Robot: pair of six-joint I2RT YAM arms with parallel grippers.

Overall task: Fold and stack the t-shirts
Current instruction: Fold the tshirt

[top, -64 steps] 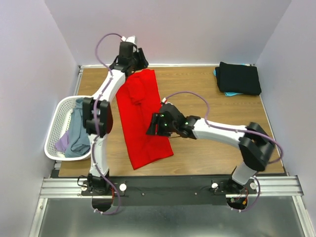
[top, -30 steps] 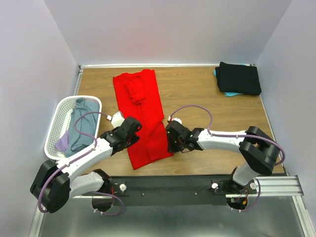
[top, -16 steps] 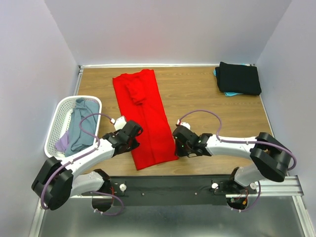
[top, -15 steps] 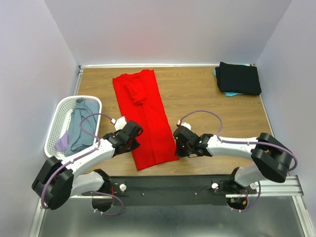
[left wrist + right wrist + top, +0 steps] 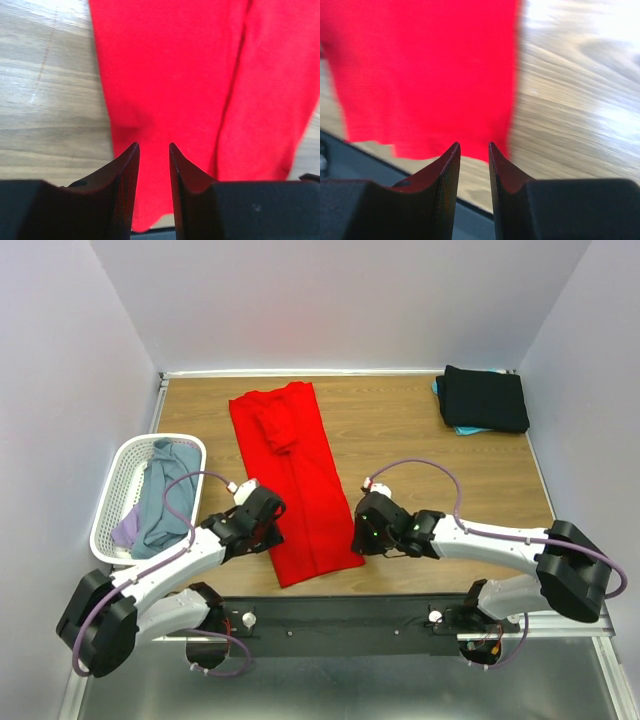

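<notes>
T-shirts lie at three spots on the counter [image 5: 420,450]: at the left, a grey-blue shirt [image 5: 160,500] and a lavender shirt [image 5: 125,532] sit bunched in the white basket [image 5: 120,465]. The left tool [image 5: 154,145] hangs low over the near left edge of the red t-shirt [image 5: 300,480], which lies flat mid-counter, and the right tool [image 5: 474,144] hangs over its near right edge, each with fingers a narrow gap apart, gripping nothing. In the far right corner a folded black shirt [image 5: 485,398] rests on a teal shirt [image 5: 462,429].

Your right wrist view shows the red t-shirt [image 5: 430,75] blurred and cut off at the top edge; from above, the black t-shirt [image 5: 485,398] hides most of the teal t-shirt [image 5: 462,429].
</notes>
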